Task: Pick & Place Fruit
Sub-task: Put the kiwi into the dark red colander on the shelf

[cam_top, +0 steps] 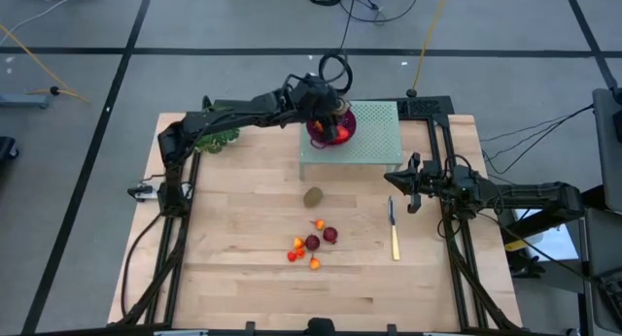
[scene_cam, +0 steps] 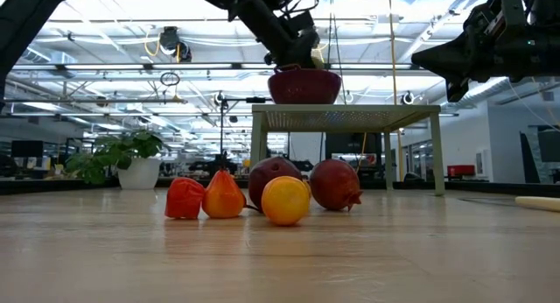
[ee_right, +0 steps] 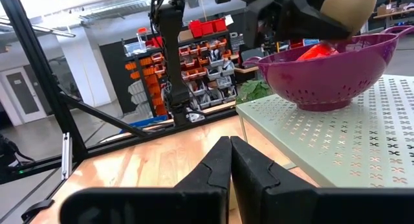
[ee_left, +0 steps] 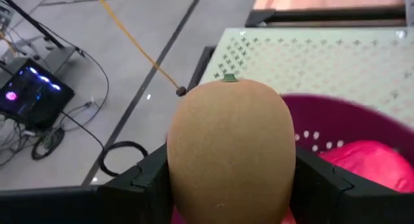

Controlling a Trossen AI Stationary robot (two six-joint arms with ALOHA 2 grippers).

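Now, left gripper [ee_left: 226,185]: jaws clamped on a smooth tan fruit with a green stem tip, just above the purple perforated colander [ee_right: 323,72].
Right gripper [ee_right: 229,166]: jaws closed, empty, well apart from the colander.
Kiwi: on the wooden surface [cam_top: 233,278], just in front of the colander's stand.

No text, label, brand, number or sign can be read in any view.

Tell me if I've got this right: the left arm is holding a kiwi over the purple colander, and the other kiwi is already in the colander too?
Not quite. The left gripper holds a smooth tan fruit, not a kiwi, over the purple colander, and the kiwi lies on the wooden table, as the high view shows.
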